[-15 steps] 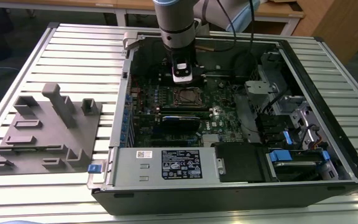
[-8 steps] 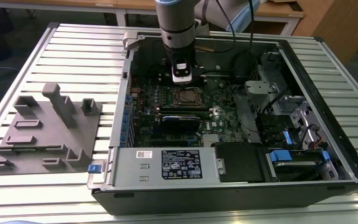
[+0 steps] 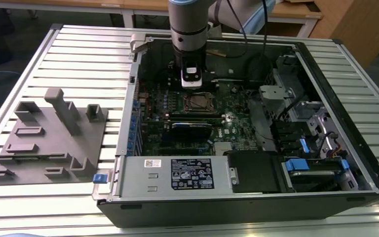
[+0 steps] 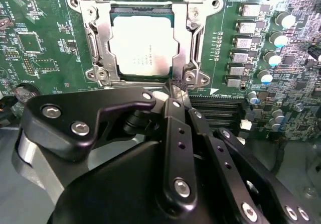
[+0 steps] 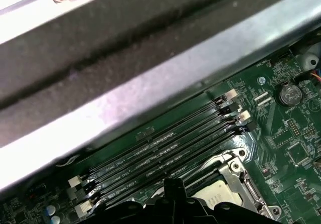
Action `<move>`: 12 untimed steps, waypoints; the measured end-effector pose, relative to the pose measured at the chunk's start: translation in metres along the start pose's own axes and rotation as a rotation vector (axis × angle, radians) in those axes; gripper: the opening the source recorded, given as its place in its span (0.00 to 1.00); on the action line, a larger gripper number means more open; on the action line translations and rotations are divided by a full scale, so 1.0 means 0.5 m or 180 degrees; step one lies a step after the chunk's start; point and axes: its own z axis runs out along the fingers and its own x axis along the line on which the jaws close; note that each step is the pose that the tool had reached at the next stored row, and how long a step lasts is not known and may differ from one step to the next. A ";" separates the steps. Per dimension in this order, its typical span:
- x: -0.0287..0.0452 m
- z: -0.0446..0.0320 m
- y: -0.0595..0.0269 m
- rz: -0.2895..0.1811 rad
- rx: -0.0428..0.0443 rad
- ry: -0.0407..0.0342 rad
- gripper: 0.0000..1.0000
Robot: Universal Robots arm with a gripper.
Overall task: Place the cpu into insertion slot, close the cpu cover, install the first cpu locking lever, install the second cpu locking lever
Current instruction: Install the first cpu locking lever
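- Black metal fingers of my gripper [image 4: 174, 91] are pressed together, pinching nothing that I can see. Their tips sit just beside one corner of the cpu cover [image 4: 102, 48].
- Beyond the tips the cpu [image 4: 142, 45] lies flat in the insertion slot [image 4: 143, 10]. The cover is down around it and its grey top shows through the window.
- I cannot tell whether either locking lever is hooked.
- Closed tips can only push, so a springy lever could slide off them and snap back.
- A sideways skid would scrape the green motherboard [image 4: 40, 13] or knock the capacitors [image 4: 273, 58] beside the socket.
- Pressing on one corner of the frame could load the chip unevenly, I judge.
- Long black memory slots [image 5: 160, 153] run just beside the socket, their end latches close enough to catch a finger.
- Behind them the case wall [image 5: 150, 83] rises and crowds my wrist on that side.
- Farther out, the power supply [image 3: 176, 173] fills the case's near edge.
- A grey fixture [image 3: 45, 136] rests on the slatted table [image 3: 77, 44] at the exterior view's left, well apart from my work.
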 end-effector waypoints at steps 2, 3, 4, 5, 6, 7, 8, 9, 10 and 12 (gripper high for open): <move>0.000 0.000 0.000 0.0000 0.0000 0.0000 0.11; 0.000 0.000 0.000 0.0000 0.0001 0.0000 0.11; 0.000 0.000 0.000 -0.0001 0.0003 -0.0001 0.11; 0.000 -0.001 0.000 -0.0001 0.0004 -0.0001 0.11; 0.000 -0.003 0.000 -0.0001 0.0004 -0.0002 0.11; 0.000 -0.006 0.001 -0.0001 0.0004 -0.0002 0.11; -0.001 -0.011 0.002 -0.0001 0.0004 -0.0002 0.11; -0.001 -0.016 0.003 -0.0001 0.0004 -0.0002 0.11; -0.001 -0.021 0.003 -0.0001 0.0004 -0.0002 0.11; -0.001 -0.029 0.005 -0.0001 0.0005 -0.0002 0.11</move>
